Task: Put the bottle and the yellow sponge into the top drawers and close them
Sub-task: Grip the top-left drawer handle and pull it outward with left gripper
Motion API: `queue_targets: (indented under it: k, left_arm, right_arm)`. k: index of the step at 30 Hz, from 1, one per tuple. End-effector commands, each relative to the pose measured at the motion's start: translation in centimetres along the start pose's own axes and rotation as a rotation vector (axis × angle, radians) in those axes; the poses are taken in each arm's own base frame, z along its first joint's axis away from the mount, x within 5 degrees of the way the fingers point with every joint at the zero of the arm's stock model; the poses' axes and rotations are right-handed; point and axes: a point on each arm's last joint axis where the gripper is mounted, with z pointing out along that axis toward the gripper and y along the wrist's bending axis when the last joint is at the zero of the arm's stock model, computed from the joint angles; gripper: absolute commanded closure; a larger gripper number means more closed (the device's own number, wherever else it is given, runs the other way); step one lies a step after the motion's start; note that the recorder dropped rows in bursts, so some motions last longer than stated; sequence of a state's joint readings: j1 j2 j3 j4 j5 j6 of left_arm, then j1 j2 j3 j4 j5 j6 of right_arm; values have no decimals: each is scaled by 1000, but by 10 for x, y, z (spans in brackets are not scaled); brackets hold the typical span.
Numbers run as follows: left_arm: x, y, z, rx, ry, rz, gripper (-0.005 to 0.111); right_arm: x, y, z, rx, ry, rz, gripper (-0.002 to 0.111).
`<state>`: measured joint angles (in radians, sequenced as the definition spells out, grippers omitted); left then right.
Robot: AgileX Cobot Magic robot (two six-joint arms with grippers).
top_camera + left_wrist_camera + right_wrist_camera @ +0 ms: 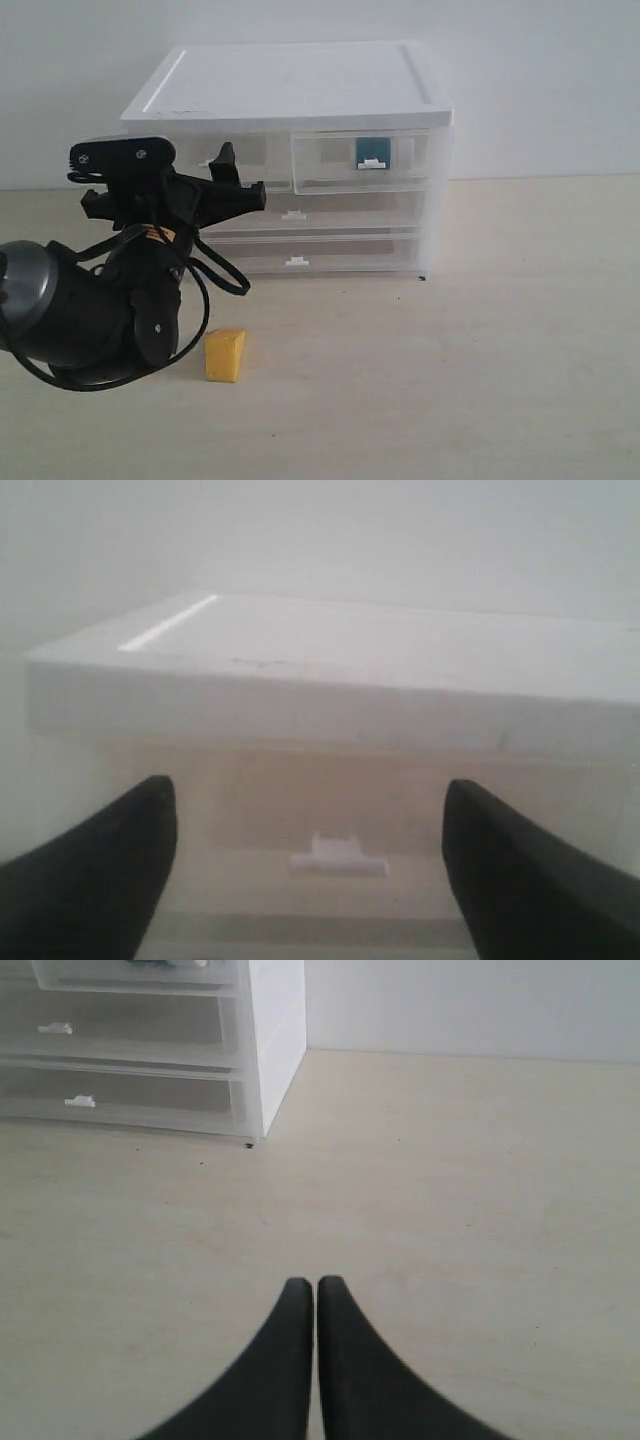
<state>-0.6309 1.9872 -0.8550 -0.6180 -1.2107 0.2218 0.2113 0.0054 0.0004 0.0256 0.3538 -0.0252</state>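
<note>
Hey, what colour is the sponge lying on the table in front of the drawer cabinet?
Yellow-orange. The yellow sponge shows best in the exterior view.

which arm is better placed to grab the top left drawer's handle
Left. The left gripper is open, facing that white handle; the right gripper is shut, over the table away from it.

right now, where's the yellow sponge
In the exterior view the yellow sponge sits on the table, left of centre, in front of the cabinet and beside the left arm, outside any drawer.
</note>
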Motion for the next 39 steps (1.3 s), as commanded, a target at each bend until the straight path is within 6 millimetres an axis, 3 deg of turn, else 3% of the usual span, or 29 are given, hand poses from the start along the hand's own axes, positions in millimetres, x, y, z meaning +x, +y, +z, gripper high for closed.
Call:
queue_targets:
  k: [1,10,23,34,39]
  left_arm:
    - [14,-3,7,-2,8,47,37]
    - [33,-7,16,-1,29,62,41]
    - [32,-4,18,-11,25,90,41]
    - [19,-4,19,-14,-3,72,42]
    - [18,-4,19,-14,-6,70,53]
  right_arm:
    - [-1,0,0,5,-11,-6,108]
    - [-1,0,0,5,-11,-6,108]
    - [-1,0,0,5,-11,-6,108]
    - [-1,0,0,5,-11,-6,108]
    - [-1,0,0,5,-11,-6,108]
